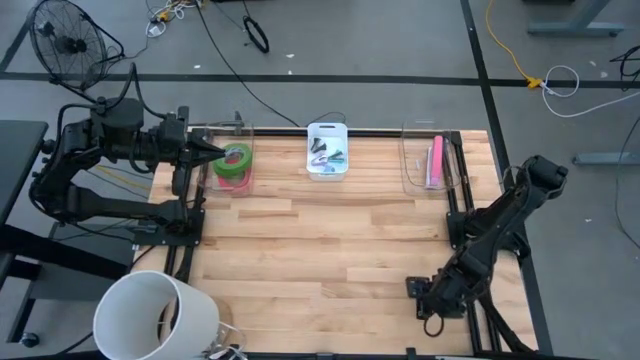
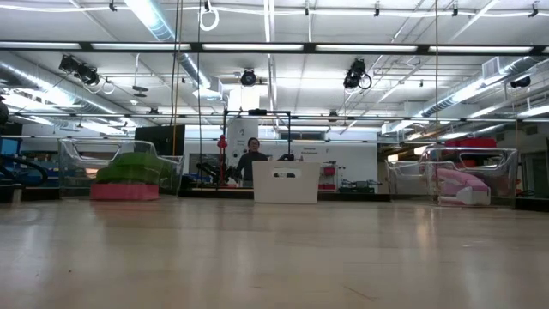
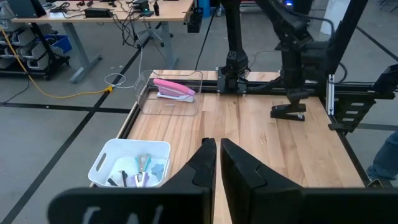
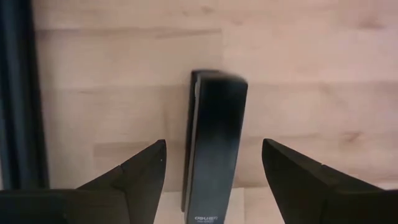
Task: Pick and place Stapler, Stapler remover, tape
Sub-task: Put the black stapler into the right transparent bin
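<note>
A black stapler (image 4: 214, 149) lies flat on the wooden table near its near right corner, also seen in the left wrist view (image 3: 288, 112). My right gripper (image 4: 213, 144) hangs over it, pointing down and open, one finger on either side and clear of it. My left gripper (image 3: 217, 155) is shut and holds nothing; it hovers by the far left clear bin (image 1: 215, 135). In that bin lies the tape (image 1: 237, 158), a green ring on a red-pink one. A white bin (image 1: 328, 150) holds staple removers. A pink stapler (image 1: 435, 160) lies in the far right clear bin.
A white cylinder (image 1: 155, 315) stands off the table's near left corner. Black frame rails (image 1: 470, 230) run along the table's right edge, close to my right arm. A person (image 2: 251, 159) sits far behind the table. The middle of the table is bare wood (image 1: 330, 240).
</note>
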